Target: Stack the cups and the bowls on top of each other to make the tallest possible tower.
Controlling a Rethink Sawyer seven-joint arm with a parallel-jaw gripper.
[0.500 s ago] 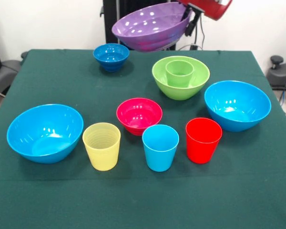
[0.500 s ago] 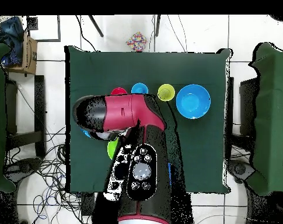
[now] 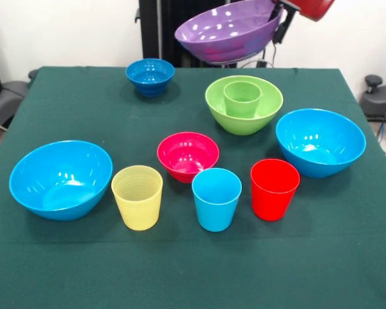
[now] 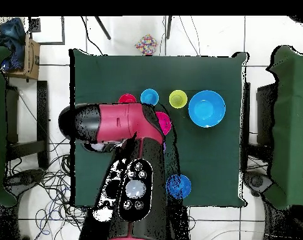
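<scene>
purple bowl (image 3: pixel 230 30) hangs in the air at 12 o'clock in the front view, tilted with its opening toward the camera, well above the green surface (image 3: pixel 83 109). gripper (image 3: pixel 282 26) grips its right rim, the dark fingers closed on the bowl's edge, under the red end of the arm (image 3: pixel 312 6) that enters at the top right corner.

on the surface below, lime green bowl (image 3: pixel 244 105) sits just under the raised bowl at about 1 o'clock, with the green cup (image 3: pixel 242 98) standing upright inside it. small dark blue bowl (image 3: pixel 150 76) is at 11 o'clock. one large light blue bowl (image 3: pixel 320 141) rests at 3 o'clock, the other light blue bowl (image 3: pixel 60 179) at 8 o'clock. pink-red bowl (image 3: pixel 188 155) sits at the centre. nearest the camera stand three upright cups in a row, apart from one another: pale yellow cup (image 3: pixel 137 197), light blue cup (image 3: pixel 216 199) and red cup (image 3: pixel 274 188).

from overhead, the red and black arm (image 4: pixel 125 150) stretches up from the bottom edge and bends toward 9 o'clock, covering the lime green bowl and the purple bowl.
</scene>
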